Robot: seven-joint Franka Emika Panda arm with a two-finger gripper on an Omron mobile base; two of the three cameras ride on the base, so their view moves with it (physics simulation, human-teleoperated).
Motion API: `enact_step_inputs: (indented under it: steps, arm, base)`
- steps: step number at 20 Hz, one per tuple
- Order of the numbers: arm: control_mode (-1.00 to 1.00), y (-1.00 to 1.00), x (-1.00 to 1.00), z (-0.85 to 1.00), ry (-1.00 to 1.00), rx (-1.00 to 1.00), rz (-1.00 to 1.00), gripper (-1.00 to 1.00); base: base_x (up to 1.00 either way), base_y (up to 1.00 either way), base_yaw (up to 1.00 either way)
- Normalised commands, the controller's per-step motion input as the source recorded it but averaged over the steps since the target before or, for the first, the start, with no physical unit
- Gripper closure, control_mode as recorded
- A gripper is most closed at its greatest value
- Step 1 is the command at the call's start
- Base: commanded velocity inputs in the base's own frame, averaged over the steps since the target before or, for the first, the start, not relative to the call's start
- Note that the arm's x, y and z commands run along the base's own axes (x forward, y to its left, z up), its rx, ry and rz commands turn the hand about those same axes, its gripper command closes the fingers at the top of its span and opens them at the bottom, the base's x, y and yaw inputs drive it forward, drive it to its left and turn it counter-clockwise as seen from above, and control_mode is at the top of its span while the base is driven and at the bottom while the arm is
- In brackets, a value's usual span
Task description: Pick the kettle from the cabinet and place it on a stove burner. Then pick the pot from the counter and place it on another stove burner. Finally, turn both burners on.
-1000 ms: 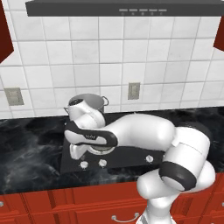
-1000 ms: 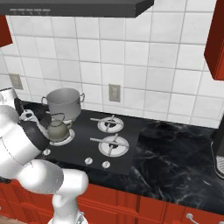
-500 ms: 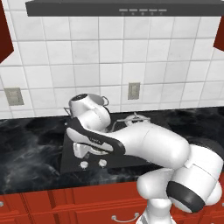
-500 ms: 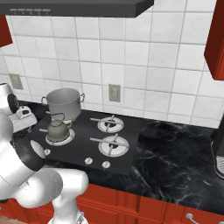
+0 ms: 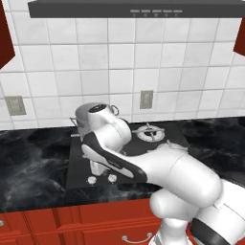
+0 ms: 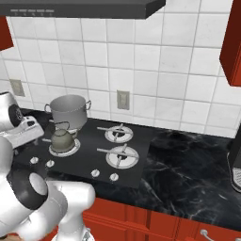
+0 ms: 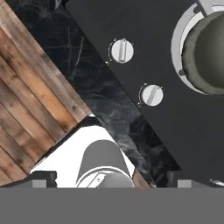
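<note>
1. The kettle (image 6: 61, 140), squat and grey-green with a thin black arched handle, sits on the near-left burner of the black cooktop (image 6: 89, 160), seen from the right base view.
2. Directly behind it, the pot (image 6: 69, 111) stands on the far-left burner, its two loop handles showing at the rim; kettle and pot are just beside each other, front to back.
3. The two right-hand burners (image 6: 122, 156), near and far, carry only their grey metal grates.
4. A row of small white knobs (image 6: 95, 173) runs along the near edge of the cooktop; in the hand view two of them (image 7: 122, 50) lie below the camera, with the kettle's rounded body at the upper right edge of that view.
5. The gripper (image 7: 111, 181) hangs above the near-left corner of the cooktop, its jaws spread fully apart with nothing between them; its two dark finger tips (image 7: 43, 178) show at the bottom of the hand view.
6. The black, white-veined counter (image 6: 188, 174) surrounds the cooktop, with wooden floor (image 7: 30, 109) visible past its near edge in the hand view.
7. In the left base view the white arm (image 5: 143, 162) crosses in front of the cooktop, covering its left burners; the pot's rim (image 5: 83, 112) shows behind it.
8. White wall tiles with an outlet (image 6: 123, 100) back the scene, a dark hood (image 6: 84, 8) hangs overhead, and red cabinet (image 6: 233, 42) edges frame the sides.
</note>
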Motion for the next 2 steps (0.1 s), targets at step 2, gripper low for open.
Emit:
enact_step_inputs:
  steps: [2]
  arm:
    - [-1.00,-0.31,-0.19,0.00,-0.04,0.00,0.00,-1.00]
  base:
    - [0.00,0.00,0.00]
